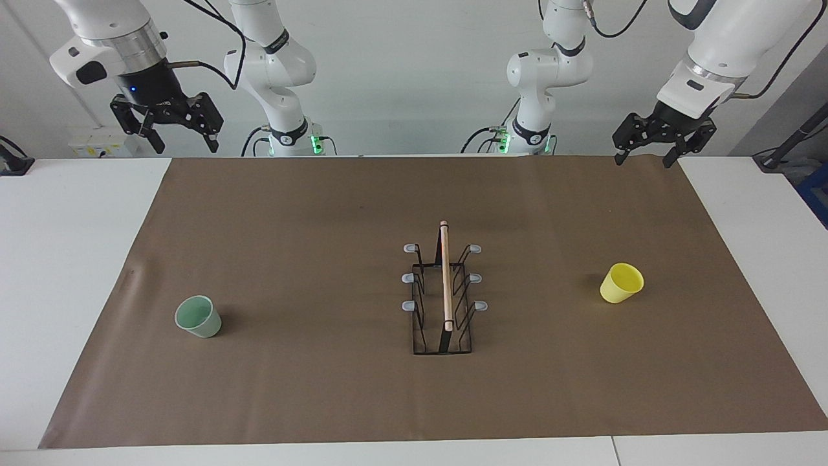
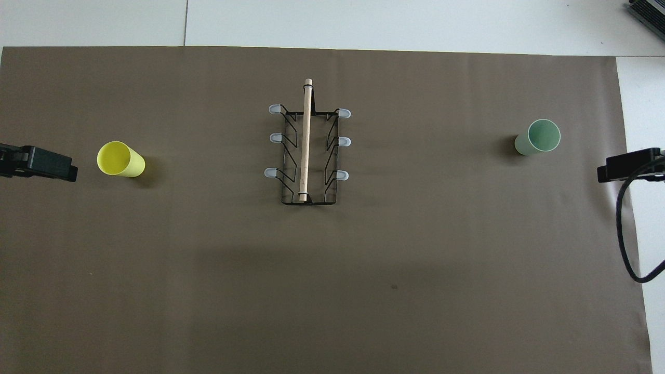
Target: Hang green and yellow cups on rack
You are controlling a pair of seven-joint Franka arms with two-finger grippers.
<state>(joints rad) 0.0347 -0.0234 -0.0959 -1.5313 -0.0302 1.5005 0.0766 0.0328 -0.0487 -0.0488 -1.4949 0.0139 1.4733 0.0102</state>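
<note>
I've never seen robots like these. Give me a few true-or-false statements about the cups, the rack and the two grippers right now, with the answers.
1. The yellow cup hangs on the rack. False: it sits on the paper toward the left arm's end.
2. The green cup stands upright, mouth up. True.
3. The left gripper holds a cup. False: it is open, empty, raised.
4. The right gripper is open and empty. True.
5. All six prongs are bare. True.

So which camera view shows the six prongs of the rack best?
The overhead view: the rack is seen from straight above, so the six grey-tipped prongs spread clear of the frame, three per side. The facing view shows all six too, but foreshortened against the wires.
</note>
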